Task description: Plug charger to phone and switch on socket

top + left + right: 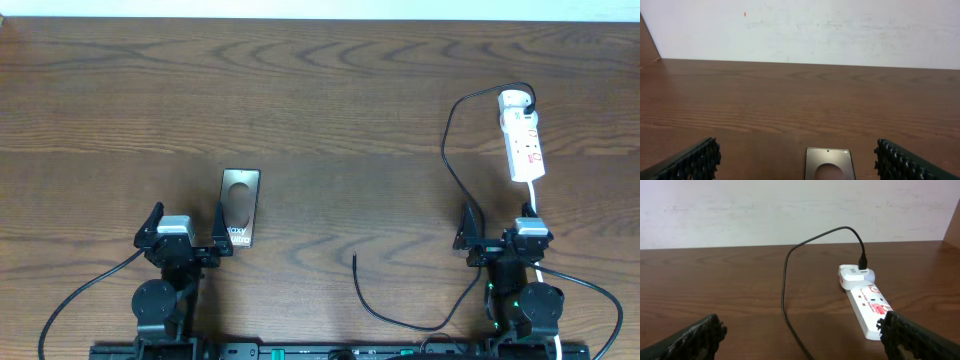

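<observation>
The phone (240,207) lies flat on the wooden table, a silvery-grey slab with an oval mark; the left wrist view shows its far end (829,164). My left gripper (188,218) is open just left of it, and its right finger is beside the phone's near end. The white socket (524,140) lies at the far right. The charger (447,150) is plugged into a white adapter (856,275) on the socket's far end. Its thin black cable runs down past my open right gripper (500,225) and loops to a free plug tip (354,258).
The table's far edge meets a pale wall (800,30). The socket's white cord (537,200) runs toward the right arm's base. Thick black arm cables (85,290) trail near the front edge by both bases.
</observation>
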